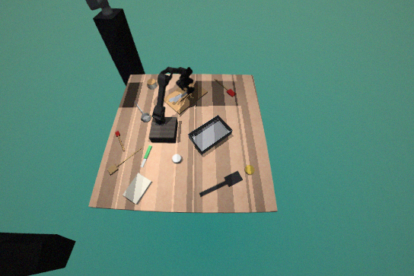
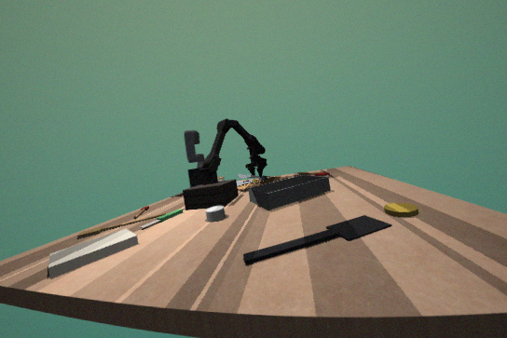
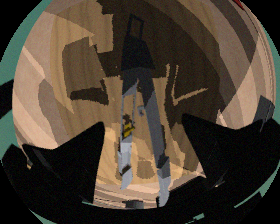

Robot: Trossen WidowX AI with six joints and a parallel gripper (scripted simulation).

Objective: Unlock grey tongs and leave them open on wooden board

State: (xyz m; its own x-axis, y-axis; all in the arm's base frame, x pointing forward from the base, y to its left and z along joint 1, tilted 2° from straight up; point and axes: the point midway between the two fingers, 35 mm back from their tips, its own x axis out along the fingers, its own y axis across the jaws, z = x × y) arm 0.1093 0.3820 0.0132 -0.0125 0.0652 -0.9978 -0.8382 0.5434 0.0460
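Note:
The grey tongs (image 1: 172, 98) (image 2: 244, 182) (image 3: 154, 120) are spread open in a narrow V over the wooden board (image 1: 180, 109) (image 3: 81, 30). In the wrist view their dark hinge end is at the top and both tips point to the bottom. They look to lie on the board, though exact contact is hard to see. My gripper (image 1: 190, 92) (image 2: 257, 175) (image 3: 143, 121) is open just above them, one finger on each side, with a gap to both arms. The roasting tin (image 1: 196, 145) (image 2: 289, 196) is empty.
A red-headed utensil (image 1: 230, 93) (image 2: 322, 174) lies right of the board, a round pot (image 1: 151, 84) left of it. A small strainer (image 1: 145, 117) is beside my base. A white disc (image 1: 176, 158) (image 2: 215, 213) and a black spatula (image 1: 234, 179) (image 2: 359, 227) are farther off.

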